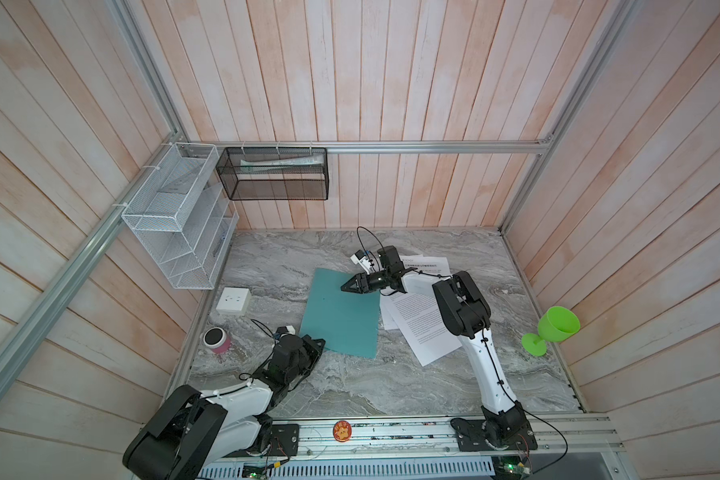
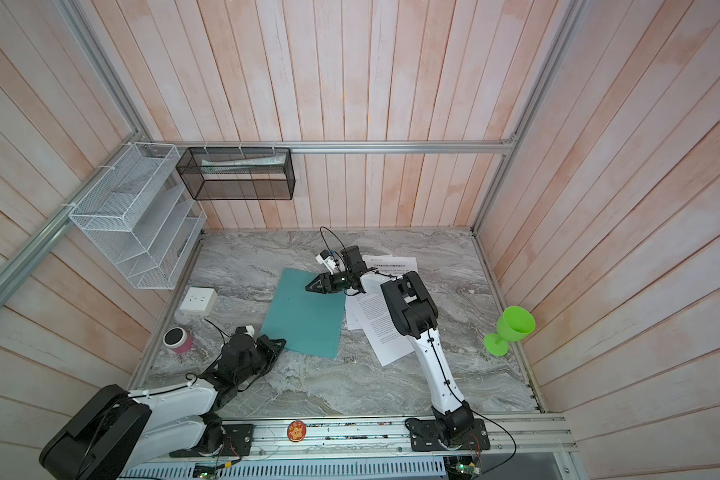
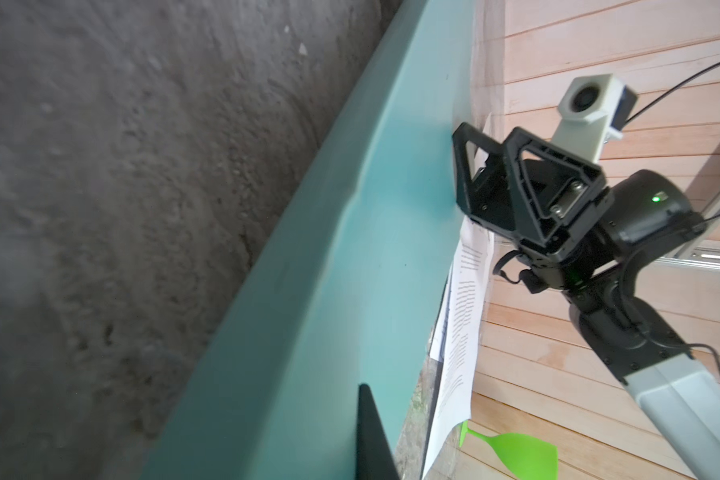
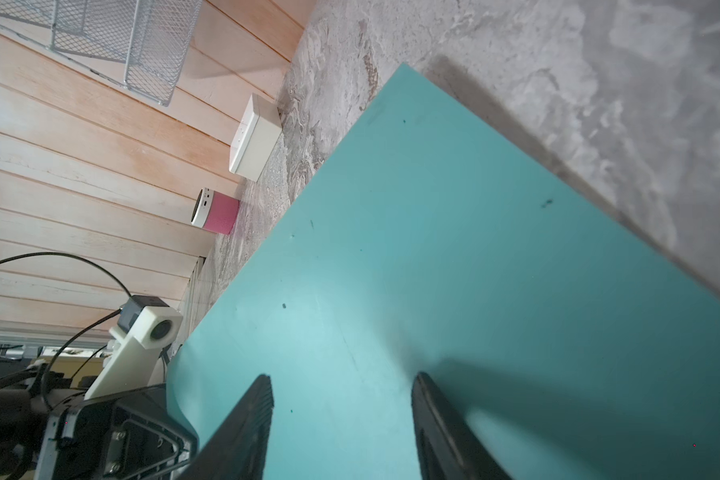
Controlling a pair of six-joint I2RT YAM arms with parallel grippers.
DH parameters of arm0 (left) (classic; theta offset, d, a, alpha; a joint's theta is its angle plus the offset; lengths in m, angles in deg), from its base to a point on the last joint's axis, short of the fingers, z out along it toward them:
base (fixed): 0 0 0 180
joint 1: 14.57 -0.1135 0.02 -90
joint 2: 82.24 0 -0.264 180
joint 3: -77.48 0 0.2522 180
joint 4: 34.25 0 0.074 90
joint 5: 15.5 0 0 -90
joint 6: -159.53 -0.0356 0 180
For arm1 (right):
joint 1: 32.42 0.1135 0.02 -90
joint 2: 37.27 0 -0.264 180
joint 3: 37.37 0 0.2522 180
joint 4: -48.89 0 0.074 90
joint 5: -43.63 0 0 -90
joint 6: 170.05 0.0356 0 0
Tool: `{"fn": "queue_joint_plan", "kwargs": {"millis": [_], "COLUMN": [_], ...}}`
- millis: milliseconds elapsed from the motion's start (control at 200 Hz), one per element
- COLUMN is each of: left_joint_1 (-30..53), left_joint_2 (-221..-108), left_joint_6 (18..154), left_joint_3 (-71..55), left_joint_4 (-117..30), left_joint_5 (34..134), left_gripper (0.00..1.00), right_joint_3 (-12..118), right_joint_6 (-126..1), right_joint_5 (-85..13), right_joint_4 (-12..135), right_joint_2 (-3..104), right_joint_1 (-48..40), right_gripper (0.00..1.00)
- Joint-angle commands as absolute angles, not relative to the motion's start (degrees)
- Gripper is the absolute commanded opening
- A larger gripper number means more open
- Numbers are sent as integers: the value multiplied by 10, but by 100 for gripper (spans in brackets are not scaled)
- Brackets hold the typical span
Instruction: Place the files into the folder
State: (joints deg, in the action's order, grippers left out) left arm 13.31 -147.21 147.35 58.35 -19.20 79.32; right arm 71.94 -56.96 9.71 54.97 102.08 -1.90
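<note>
We see the right arm [image 1: 462, 316] rising from the front rail and bending at the elbow above the files [image 1: 427, 332]. Its right gripper [image 1: 346, 287] lies level, pointing left over the far part of the folder [image 1: 341, 320]. The left arm [image 1: 225, 399] is folded low at the front left. The left gripper [image 1: 317, 344] sits at the folder's near left corner, clamped shut on it.

The grey marble-patterned table [image 1: 350, 386] is boxed in by pale plank walls [image 1: 391, 83]. A white wire rack [image 1: 175, 216] and a black mesh basket [image 1: 275, 174] hang at the back left. The folder lies mid-table, with the files fanned out against its right edge. A green goblet [image 1: 553, 328] stands far right. A white socket box [image 1: 233, 300] and a pink speaker [image 1: 216, 340] sit by the left wall.

The right wrist view shows that gripper's fingers [image 4: 246, 424] standing apart above the teal cover. Only the left wrist view shows the folder's edge [image 3: 350, 203] kinked and seemingly lifted off the table.
</note>
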Motion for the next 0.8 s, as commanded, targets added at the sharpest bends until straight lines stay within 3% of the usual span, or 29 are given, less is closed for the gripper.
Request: {"fn": "queue_joint_plan", "kwargs": {"millis": [0,170,330,790], "left_joint_1": [131,131,130,129], "left_joint_2": [-1414,-1333,-1305,-1297], "left_joint_6": [1492,1524,1541,1560], "left_joint_3": [570,581,591,603], "left_joint_4": [-272,-306,-307,-267], "left_joint_5": [740,726,735,749], "left_gripper": [0,0,0,0], "right_joint_3": [653,508,405,312], "right_joint_6": [-530,-446,-387,-361], "right_joint_5": [53,-15,-17,3], "right_joint_4": [528,456,390,361], "right_joint_2": [955,843,784,755], "right_joint_1": [-14,-22,-27,-27], "right_gripper": [57,59,57,51]}}
